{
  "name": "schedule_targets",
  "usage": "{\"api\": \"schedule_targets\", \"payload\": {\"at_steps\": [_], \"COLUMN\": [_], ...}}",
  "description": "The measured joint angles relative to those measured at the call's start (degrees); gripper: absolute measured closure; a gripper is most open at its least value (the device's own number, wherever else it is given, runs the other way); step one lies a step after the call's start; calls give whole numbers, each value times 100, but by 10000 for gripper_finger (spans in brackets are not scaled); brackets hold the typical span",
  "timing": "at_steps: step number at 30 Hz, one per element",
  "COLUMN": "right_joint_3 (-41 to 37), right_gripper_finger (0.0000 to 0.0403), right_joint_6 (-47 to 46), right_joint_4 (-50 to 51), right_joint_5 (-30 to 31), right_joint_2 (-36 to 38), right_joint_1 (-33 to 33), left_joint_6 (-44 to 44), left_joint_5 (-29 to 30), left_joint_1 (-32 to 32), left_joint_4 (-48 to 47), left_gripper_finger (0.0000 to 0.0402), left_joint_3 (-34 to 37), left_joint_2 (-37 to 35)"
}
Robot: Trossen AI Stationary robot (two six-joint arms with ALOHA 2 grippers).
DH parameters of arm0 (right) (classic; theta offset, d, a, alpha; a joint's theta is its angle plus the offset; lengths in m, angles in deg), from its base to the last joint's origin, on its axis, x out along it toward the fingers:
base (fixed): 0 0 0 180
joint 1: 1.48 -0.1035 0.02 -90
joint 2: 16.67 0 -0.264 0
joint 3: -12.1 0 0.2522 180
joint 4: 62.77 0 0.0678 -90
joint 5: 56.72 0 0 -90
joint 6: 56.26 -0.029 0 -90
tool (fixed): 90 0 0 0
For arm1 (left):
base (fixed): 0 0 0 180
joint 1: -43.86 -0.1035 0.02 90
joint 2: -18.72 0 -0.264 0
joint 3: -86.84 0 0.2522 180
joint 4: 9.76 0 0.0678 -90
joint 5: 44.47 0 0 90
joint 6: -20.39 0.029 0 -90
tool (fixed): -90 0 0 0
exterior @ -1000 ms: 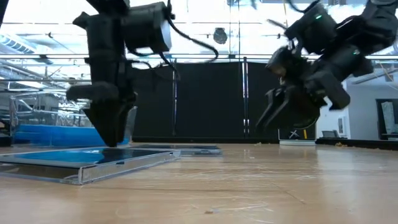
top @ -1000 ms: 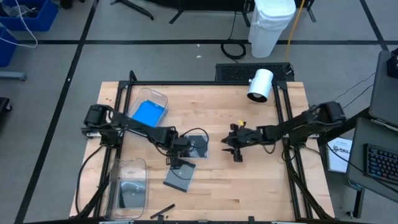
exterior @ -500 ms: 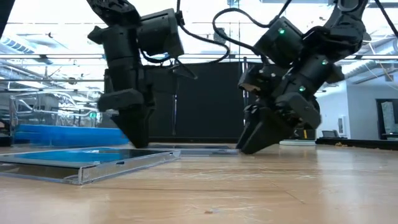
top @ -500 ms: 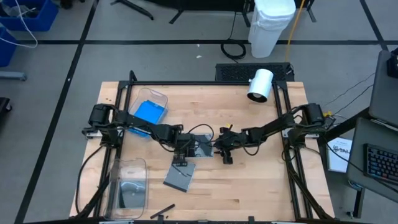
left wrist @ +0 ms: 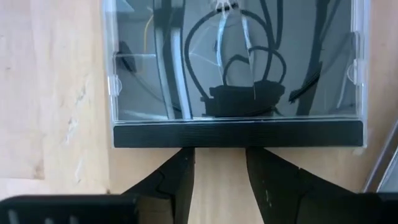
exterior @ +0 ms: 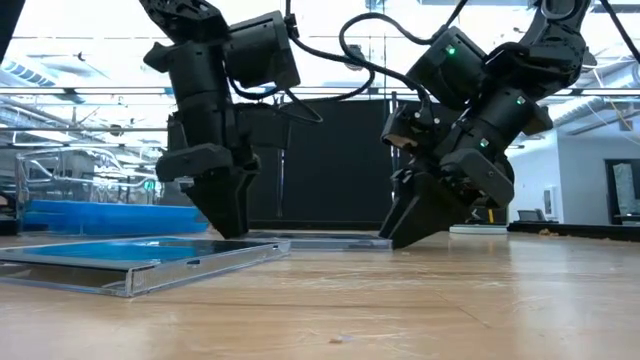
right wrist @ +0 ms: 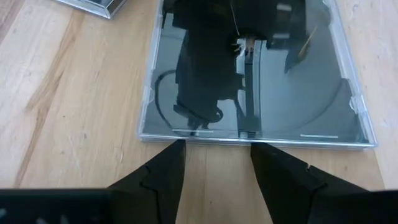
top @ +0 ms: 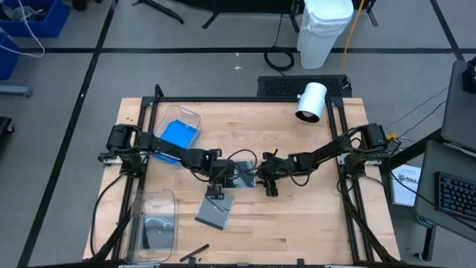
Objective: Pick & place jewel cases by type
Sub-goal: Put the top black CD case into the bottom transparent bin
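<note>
**Two grippers close on one grey jewel case from opposite edges**

The grey jewel case (top: 239, 176) lies flat on the wooden table (top: 297, 223) near its middle, and both arms meet over it. It looks thin, light and rigid, with a glossy lid that mirrors the arms above; such plastic probably slides easily on the wood and may crack at the hinge if squeezed hard. With no height to pinch from above, the sensible hold is probably across an edge, one finger slipping under the rim.

The left gripper (left wrist: 219, 167) stands at the ribbed black spine, fingers spread a little with a gap between them, holding nothing. The right gripper (right wrist: 215, 163) faces the opposite clear edge, fingers likewise parted and empty.

A second grey case (top: 215, 211) lies just nearer the front edge, a blue case (top: 178, 134) sits in the far-left bin (top: 195, 116), and the front-left bin (top: 132, 223) holds grey ones.

Against half a second ago, almost nothing differs; against a full second ago, the right arm has reached in from well apart.
</note>
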State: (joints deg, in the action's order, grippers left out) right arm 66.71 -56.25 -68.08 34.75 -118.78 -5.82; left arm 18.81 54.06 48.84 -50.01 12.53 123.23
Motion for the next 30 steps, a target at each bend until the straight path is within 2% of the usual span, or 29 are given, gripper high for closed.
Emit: {"api": "schedule_targets", "payload": {"at_steps": [12,30], "right_joint_3": [-8,-21], "right_gripper_finger": [223,226], "right_joint_6": [-13,-15], "right_joint_4": [-13,-134], "right_joint_5": [-7,-7], "right_joint_2": [-6,-15], "right_joint_1": [0,0], "left_joint_6": [299,1737], "left_joint_5": [206,313], "left_joint_1": [89,71], "left_joint_4": [-49,-35], "left_gripper_finger": [250,250], "left_joint_3": [-71,-84], "left_joint_2": [-804,-797]}}
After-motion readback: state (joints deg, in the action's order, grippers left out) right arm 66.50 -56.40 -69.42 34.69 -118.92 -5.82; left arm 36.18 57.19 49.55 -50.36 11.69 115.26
